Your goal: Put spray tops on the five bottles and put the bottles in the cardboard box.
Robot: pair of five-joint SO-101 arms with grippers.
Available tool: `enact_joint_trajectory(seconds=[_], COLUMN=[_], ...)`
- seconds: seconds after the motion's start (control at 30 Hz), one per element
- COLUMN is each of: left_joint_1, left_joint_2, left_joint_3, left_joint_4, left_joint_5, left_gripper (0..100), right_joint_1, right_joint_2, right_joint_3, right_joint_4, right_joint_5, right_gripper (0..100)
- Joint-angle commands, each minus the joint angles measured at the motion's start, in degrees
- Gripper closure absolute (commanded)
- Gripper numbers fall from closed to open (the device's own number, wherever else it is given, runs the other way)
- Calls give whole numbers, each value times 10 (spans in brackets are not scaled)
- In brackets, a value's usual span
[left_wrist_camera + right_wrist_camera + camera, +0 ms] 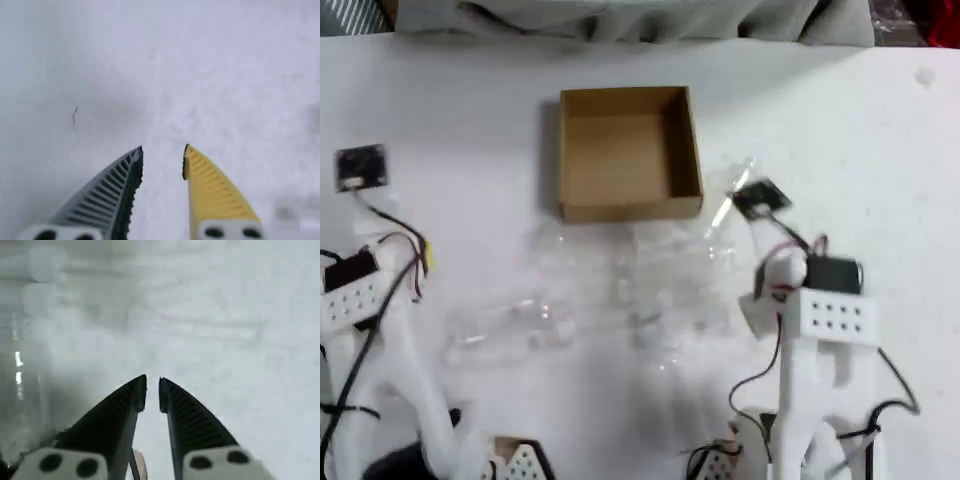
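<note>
Left gripper [162,150] hangs over bare table [225,75], fingers parted and holding nothing; right gripper [152,380] shows a narrow gap, beside clear bottles [510,322] lying scattered near the cardboard box [630,150]

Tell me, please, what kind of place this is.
Probably a robotics lab bench: the left arm and the right arm stand at a white table, with a cardboard box and clear bottles laid out before them.

White counter [470,90] under soft, even light; crumpled grey cloth [620,20] along the far edge; red object [940,15] at one far corner.
</note>
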Motion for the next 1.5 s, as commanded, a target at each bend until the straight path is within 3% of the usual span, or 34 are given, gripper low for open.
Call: enact_joint_trajectory(seconds=[0.0,0.2,0.37,0.57,0.7,1.0,1.23,1.47], left_joint_1=[57,131,184,252,282,284,285,331], left_joint_2=[-68,-88,-92,-92,-88,-88,-88,-87], left_joint_3=[-31,-31,-4,4,8,133,145,185], left_joint_4=[78,213,257,258,249,89,23,-20], left_joint_5=[-181,-382,-507,-503,-486,-464,-437,-430], left_gripper=[862,861,860,744,752,748,736,685], right_joint_1=[46,65,80,84,84,58,58,58], right_joint_2=[-31,-38,-42,-37,-37,-36,-36,-36], right_joint_3=[80,141,194,205,205,216,217,220], right_joint_4=[-101,-204,-288,-294,-294,-315,-315,-331], right_joint_5=[-62,-111,-111,-105,-105,-105,-105,-104], right_gripper=[982,982,982,982,982,982,982,982])
